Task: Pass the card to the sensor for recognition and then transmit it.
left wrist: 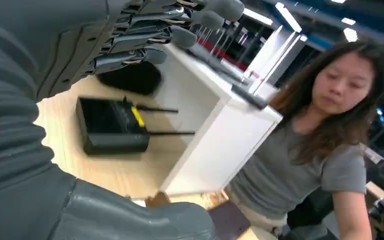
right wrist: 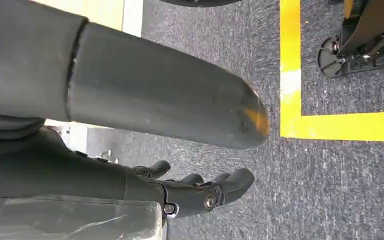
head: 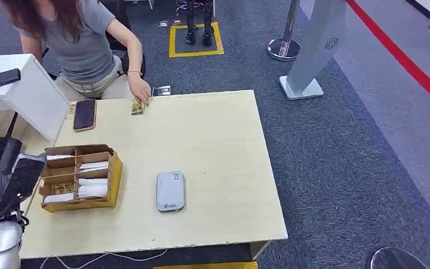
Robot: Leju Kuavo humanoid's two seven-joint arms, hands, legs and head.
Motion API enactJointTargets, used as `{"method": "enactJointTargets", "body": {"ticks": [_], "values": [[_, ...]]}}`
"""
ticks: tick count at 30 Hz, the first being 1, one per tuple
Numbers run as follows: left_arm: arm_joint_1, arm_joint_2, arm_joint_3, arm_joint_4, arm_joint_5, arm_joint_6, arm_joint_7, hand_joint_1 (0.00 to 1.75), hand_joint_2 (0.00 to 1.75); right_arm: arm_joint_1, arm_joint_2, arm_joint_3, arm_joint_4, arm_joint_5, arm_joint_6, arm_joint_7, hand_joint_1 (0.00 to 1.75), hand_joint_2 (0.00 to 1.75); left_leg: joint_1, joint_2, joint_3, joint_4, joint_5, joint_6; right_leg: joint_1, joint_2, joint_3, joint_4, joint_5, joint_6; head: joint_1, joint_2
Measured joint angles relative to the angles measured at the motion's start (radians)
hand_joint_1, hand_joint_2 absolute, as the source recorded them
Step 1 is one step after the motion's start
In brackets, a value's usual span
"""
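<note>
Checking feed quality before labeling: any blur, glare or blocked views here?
Head view: even light, sharp, card reader and card box clear. Left wrist view: left hand blocks much, ceiling lights glare, tilted. Right wrist view: close right hand soft, carpet sharper.

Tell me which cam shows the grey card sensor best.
Head view: the grey sensor lies flat on the table, unobstructed, right of the cardboard box. Left wrist view looks at the person and white cabinet instead; right wrist view looks down at carpet.
</note>
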Motion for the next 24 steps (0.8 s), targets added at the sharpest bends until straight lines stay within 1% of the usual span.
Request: {"method": "enactJointTargets", "body": {"ticks": [2,7,11,15,17,19,22,24], "values": [[0.070,0.005,0.000,-0.094,-0.010,0.005,-0.001,0.00,1.75,0.003,0.001,-0.009,0.000,-0.009,-0.002,0.000,0.00,0.00,0.000,0.000,0.000,0.000,0.000,0.000,0.000,0.001,0.000,0.000,0.000,0.000,-0.001,0.000],[0.198,0.009,0.015,-0.255,-0.010,0.025,-0.019,0.00,1.75,0.006,0.003,-0.021,0.000,-0.010,-0.014,0.000,0.00,0.00,0.000,0.000,0.000,0.000,0.000,0.000,0.000,0.000,0.000,0.000,-0.001,0.001,0.000,0.000],[0.276,0.007,0.046,-0.341,-0.049,0.044,-0.021,0.00,1.75,0.007,0.004,-0.033,0.000,-0.027,-0.017,-0.002,0.00,0.00,0.000,0.000,0.000,0.000,0.000,0.000,0.000,0.000,0.000,0.000,-0.001,0.001,0.000,0.000],[0.338,-0.007,0.080,-0.390,-0.089,0.040,-0.007,0.00,1.75,0.008,0.005,-0.042,0.000,-0.026,-0.017,0.000,0.00,0.00,0.000,-0.001,0.000,0.000,0.000,0.000,0.000,-0.001,0.000,0.000,-0.001,0.001,0.000,0.000],[0.352,-0.012,0.090,-0.401,-0.126,0.024,0.011,0.00,1.75,0.008,0.005,-0.044,0.000,-0.026,-0.017,0.001,0.00,0.00,0.000,-0.001,0.000,0.000,0.000,0.000,0.000,-0.002,0.000,0.000,-0.001,0.001,0.000,0.000],[0.361,-0.017,0.095,-0.403,-0.179,-0.008,0.045,0.00,1.75,0.008,0.005,-0.044,0.000,-0.026,-0.016,0.002,0.00,0.00,0.000,-0.002,0.000,0.000,0.000,0.000,0.000,-0.002,0.001,0.000,-0.001,0.001,0.000,0.000],[0.366,-0.015,0.094,-0.402,-0.245,-0.086,0.107,0.00,1.75,0.008,0.005,-0.044,0.000,-0.024,-0.013,0.001,0.00,0.00,0.000,-0.002,0.000,0.000,0.000,0.000,0.000,-0.002,0.001,0.000,-0.001,0.001,0.000,0.000],[0.364,-0.014,0.091,-0.392,-0.283,-0.118,0.138,0.00,1.75,0.007,0.005,-0.044,-0.001,-0.023,-0.013,0.000,0.00,0.00,0.000,-0.002,0.001,0.000,0.000,0.000,0.000,-0.002,0.001,0.000,-0.001,0.001,0.000,0.000]]}}
